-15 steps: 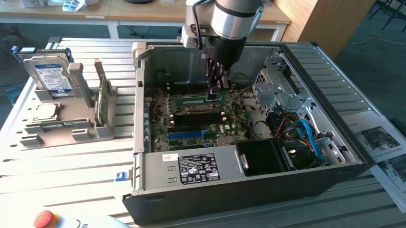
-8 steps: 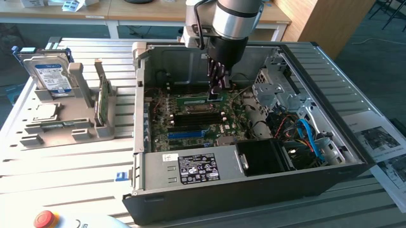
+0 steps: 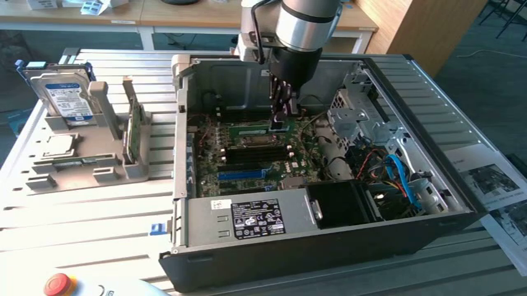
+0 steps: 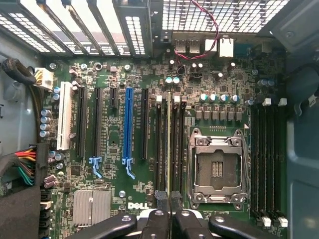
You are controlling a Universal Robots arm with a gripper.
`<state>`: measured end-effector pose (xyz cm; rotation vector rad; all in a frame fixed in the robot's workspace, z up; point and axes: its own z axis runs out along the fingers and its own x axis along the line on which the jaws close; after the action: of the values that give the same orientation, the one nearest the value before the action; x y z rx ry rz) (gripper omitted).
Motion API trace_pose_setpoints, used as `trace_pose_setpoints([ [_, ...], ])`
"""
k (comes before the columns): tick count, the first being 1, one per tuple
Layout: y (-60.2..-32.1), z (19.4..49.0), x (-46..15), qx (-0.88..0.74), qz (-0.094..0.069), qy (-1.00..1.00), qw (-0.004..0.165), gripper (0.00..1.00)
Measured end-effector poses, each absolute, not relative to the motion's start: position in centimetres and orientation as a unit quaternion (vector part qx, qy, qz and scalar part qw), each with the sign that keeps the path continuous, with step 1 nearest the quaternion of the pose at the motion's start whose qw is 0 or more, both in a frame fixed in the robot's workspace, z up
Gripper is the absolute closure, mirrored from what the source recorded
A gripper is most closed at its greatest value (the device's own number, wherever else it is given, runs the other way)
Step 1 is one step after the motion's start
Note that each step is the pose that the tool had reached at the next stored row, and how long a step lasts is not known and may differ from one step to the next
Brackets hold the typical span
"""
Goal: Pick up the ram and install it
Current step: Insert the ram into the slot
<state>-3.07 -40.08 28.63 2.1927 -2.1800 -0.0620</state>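
Note:
The ram [image 4: 169,144] shows edge-on as a thin green strip standing among the black memory slots [image 4: 159,149] beside the processor socket [image 4: 217,169]. My gripper [image 4: 169,206] is shut on its near end, one dark finger on each side. In the exterior view the gripper [image 3: 280,120] reaches down into the open computer case [image 3: 185,203], and the ram [image 3: 253,130] lies along the motherboard [image 3: 247,157] towards the exterior view's left of the fingers. Whether it is fully seated in a slot I cannot tell.
A grey holder [image 3: 91,169] on the exterior view's left carries a hard drive [image 3: 66,95], a green expansion card [image 3: 132,126] and a processor chip [image 3: 56,145]. Case walls, the power supply [image 3: 255,219], blue cables [image 3: 403,179] and drive cage [image 3: 362,111] crowd the arm. A red button [image 3: 59,283] sits in front.

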Motion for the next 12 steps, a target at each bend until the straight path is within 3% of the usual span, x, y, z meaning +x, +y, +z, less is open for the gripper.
trace_pose_setpoints([
  [12,-40.11,28.21,-3.07,0.709,-0.02,-0.705,0.024,0.88],
])
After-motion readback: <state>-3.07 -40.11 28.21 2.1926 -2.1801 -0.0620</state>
